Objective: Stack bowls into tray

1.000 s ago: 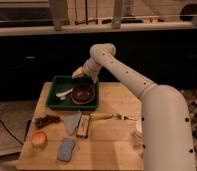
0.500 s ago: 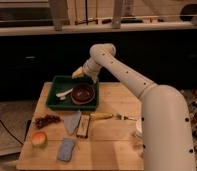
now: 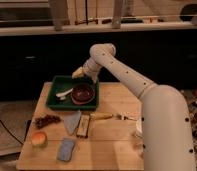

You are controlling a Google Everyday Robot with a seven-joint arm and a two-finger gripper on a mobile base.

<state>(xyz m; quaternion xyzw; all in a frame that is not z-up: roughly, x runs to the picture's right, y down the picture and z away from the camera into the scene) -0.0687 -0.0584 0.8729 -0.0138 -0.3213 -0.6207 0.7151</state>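
I read this as a kitchen-style test space rather than a lived-in home. A wooden table (image 3: 104, 150) in the lower half of the frame carries food and tableware: a green tray (image 3: 52, 93) with a reddish-brown bowl (image 3: 83, 93), grapes (image 3: 46, 120), a round orange fruit (image 3: 38, 139), a blue sponge (image 3: 67, 149) and cutlery (image 3: 101, 116). A pale counter ledge (image 3: 42, 30) crosses the upper frame above dark panels (image 3: 22, 60). A loose cable (image 3: 2, 130) trails at lower left. My pincer (image 3: 80, 74) hangs over the tray's far edge, left of centre.
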